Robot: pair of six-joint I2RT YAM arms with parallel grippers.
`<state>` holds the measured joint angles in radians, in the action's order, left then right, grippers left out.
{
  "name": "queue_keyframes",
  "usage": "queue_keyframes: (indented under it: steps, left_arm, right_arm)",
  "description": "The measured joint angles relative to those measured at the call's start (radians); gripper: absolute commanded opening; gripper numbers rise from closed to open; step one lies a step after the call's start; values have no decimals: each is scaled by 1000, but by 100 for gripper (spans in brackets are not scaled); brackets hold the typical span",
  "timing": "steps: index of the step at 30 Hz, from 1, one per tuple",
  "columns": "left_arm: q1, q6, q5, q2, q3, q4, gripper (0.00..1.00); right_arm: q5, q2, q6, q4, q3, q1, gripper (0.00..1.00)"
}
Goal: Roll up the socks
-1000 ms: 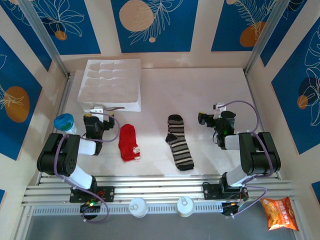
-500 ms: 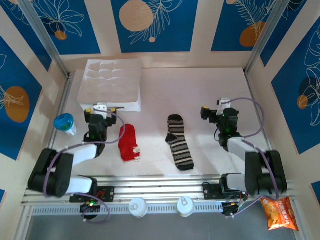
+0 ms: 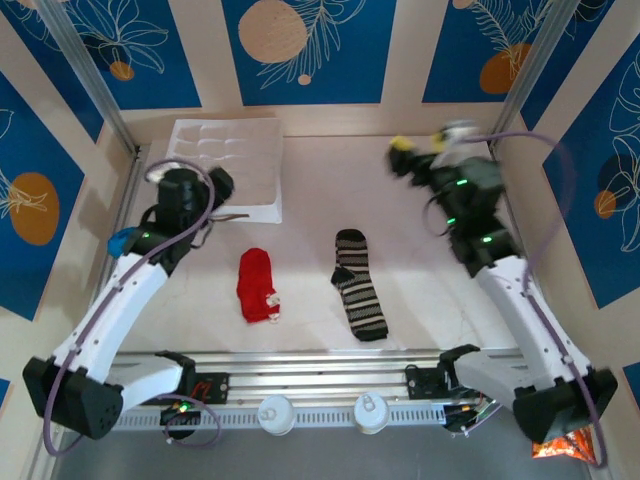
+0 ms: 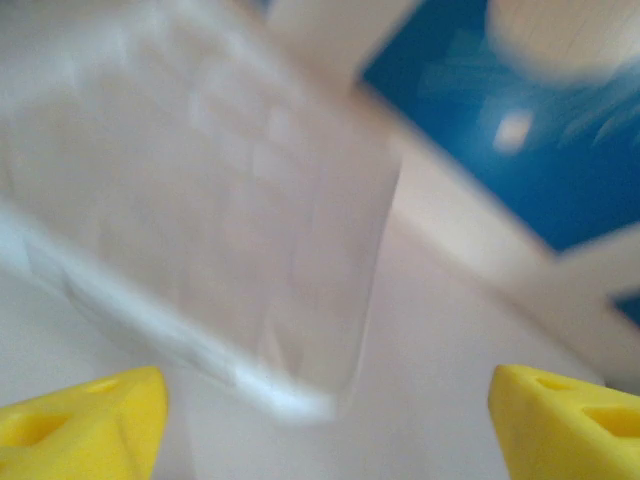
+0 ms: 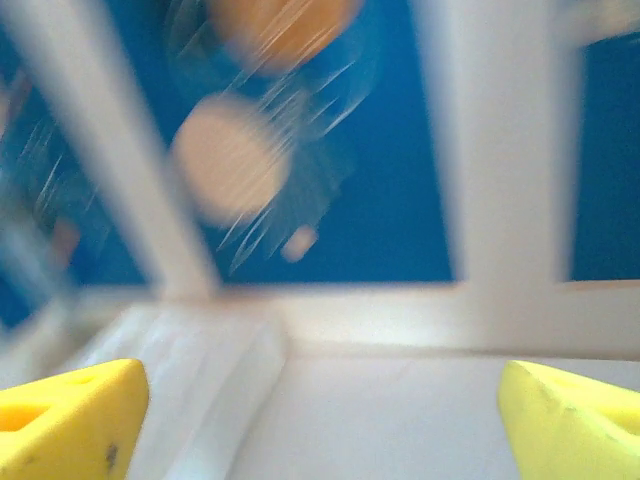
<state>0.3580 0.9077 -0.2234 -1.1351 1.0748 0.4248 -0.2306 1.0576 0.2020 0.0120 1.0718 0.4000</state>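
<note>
We are seeing red sock (image 3: 257, 286) lying flat on near part of tabletop (image 3: 330, 180), striped sock (image 3: 359, 284) lying beside it on its right, the two apart. Farther back, left claw (image 4: 320, 425) hovering released by near corner of white tray (image 3: 225, 160), gripping nothing. Right claw (image 5: 320, 420) gaping too, empty, hanging over far right of tabletop, blurred.
</note>
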Motion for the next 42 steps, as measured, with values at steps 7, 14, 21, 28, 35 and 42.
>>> queue_keyframes:
  steps: [7, 14, 21, 28, 35, 42]
  left_arm:
    - [68, 109, 258, -19, -245, 311, 21]
    - [68, 104, 347, -165, -285, 291, 13]
    - [68, 42, 342, -315, -238, 254, 10]
    - [103, -43, 352, -471, -208, 156, 7]
    - [152, -54, 381, -486, -209, 58, 6]
    - [173, -54, 405, -499, -203, 19, 4]
  right_arm:
    - [143, 78, -415, -117, -300, 655, 76]
    - [146, 297, -603, -62, -350, 772, 75]
    - [142, 498, -676, 58, -314, 757, 68]
    - [145, 602, -685, 118, -249, 729, 60]
    - [151, 676, -694, 130, -227, 724, 52]
    - [110, 727, -695, 132, -220, 718, 45]
